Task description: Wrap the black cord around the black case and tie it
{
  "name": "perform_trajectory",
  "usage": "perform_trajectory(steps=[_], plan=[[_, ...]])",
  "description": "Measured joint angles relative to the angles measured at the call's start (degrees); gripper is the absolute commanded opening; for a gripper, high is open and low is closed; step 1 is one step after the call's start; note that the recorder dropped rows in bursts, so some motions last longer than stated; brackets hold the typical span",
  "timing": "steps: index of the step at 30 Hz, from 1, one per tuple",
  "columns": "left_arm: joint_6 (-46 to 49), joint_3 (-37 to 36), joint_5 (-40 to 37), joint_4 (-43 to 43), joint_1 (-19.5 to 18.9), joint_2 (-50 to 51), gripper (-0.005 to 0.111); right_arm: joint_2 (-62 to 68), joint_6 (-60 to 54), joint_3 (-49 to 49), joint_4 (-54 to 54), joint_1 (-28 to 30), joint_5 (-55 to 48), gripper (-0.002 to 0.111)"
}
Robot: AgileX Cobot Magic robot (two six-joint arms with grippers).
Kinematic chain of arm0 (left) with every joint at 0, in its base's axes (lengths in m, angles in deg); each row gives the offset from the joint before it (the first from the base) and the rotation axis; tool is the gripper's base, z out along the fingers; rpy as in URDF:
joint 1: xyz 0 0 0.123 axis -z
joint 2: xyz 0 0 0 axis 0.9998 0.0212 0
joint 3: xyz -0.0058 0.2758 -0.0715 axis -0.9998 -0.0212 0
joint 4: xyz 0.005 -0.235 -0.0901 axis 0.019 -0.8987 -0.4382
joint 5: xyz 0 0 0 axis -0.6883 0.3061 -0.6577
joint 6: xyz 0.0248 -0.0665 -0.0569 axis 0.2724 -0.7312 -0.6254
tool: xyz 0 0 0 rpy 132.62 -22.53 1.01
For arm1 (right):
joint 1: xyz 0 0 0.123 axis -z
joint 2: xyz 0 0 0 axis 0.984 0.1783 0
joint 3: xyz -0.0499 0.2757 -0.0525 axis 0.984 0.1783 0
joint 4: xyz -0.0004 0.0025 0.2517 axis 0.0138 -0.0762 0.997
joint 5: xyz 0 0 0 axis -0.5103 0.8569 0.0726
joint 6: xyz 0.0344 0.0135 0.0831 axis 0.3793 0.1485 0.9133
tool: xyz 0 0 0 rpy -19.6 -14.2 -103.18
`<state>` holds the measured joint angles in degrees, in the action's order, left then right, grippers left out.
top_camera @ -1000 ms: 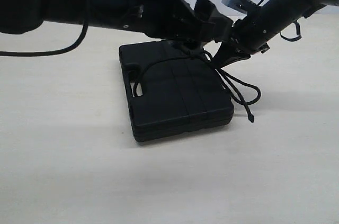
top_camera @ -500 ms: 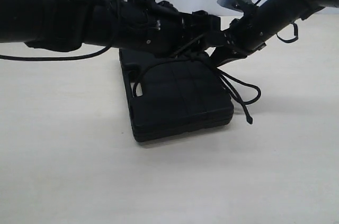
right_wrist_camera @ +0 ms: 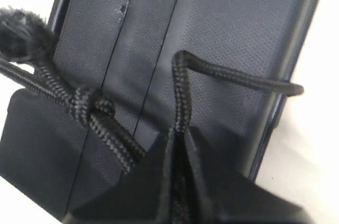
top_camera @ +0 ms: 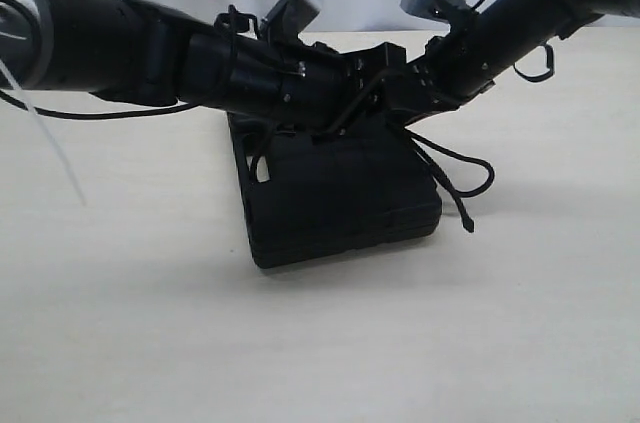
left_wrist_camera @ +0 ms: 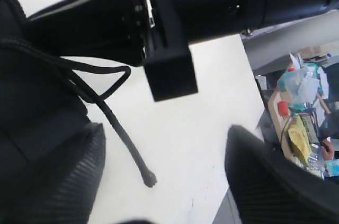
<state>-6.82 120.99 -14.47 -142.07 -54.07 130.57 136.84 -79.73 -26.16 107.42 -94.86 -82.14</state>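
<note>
left arm point(top_camera: 150, 53): over the last second it has swung lower and farther across the far side of the black case point(top_camera: 340, 203), so it now hides the back of the lid. We read this as a reach to take up a strand.
right arm point(top_camera: 520, 13): it has hardly shifted in that second and comes in from the right toward the case's far right corner.
table point(top_camera: 120, 323): pale, with bare surface around the case.
black case: it lies flat on the table and has not moved. It is the only container here, and with the lid shut we cannot tell what is inside. The cord runs outside it.
left gripper point(left_wrist_camera: 164, 155): the jaws stand well apart with nothing we can see between them — only table and the cord's plain tip point(left_wrist_camera: 150, 179) show through the gap.
right gripper point(right_wrist_camera: 179, 144): it is closed tight, with a strand of the black cord point(right_wrist_camera: 233, 74) pinched at its tips just over the lid.
black cord: it crosses the ribbed lid, and a loose loop spills off the right edge onto the table, about where it lay before.
knot point(right_wrist_camera: 92, 105): it sits on the lid near the frayed tuft point(right_wrist_camera: 18, 30) — the tie looks begun to us, not yet finished.
</note>
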Motion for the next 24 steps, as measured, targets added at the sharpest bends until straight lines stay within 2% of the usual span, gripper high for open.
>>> perform_trajectory(steps=[11,18,24], plan=[[6.92,0.0,-5.83,-4.22,0.0,3.56,0.06,0.0,2.06,0.0,7.62,5.25,-6.5,0.004],[10.76,0.0,-6.22,-4.22,0.0,3.56,0.06,0.0,3.03,0.0,12.76,5.5,-8.4,0.004],[11.37,0.0,-10.18,-4.22,0.0,3.56,0.06,0.0,2.91,0.0,13.51,5.59,-9.55,0.004]])
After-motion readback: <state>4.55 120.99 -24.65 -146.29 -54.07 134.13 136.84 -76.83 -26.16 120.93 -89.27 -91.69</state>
